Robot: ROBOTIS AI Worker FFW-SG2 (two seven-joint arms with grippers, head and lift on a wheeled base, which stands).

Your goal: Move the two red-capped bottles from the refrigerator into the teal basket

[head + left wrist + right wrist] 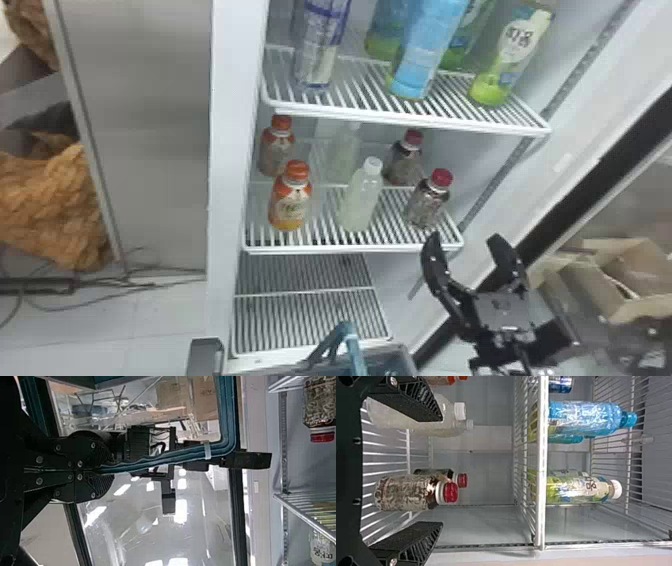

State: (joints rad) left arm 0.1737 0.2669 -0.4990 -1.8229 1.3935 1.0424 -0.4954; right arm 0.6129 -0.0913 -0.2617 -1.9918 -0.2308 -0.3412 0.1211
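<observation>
Tan crumpled material [50,205] is what we see farthest left, outside the refrigerator [235,125]. Inside, two orange-capped bottles stand upright by the left edge of the middle shelf [350,247]: one [291,205] near its front left corner, the other [276,152] farther back.

Next, below that shelf, our teal basket [392,359] sits at the refrigerator's front, its handle [354,352] raised. Our left gripper [97,471] has its fingers pressed together.

Above, between the side edges of the middle shelf, we find a white-capped bottle [361,200] toward the front edge and another [345,155] behind it. On the top shelf [400,117], a blue bottle [425,50] stands left of a green one [510,55].

Toward the right edge of the middle shelf stand both red-capped bottles, upright: one [427,202] near the front right corner, the other [405,162] behind it. Our right gripper [464,239] is by that corner, fingers spread, pinching nothing and apart from the nearer bottle. Farthest right, we see cardboard boxes [600,290].
</observation>
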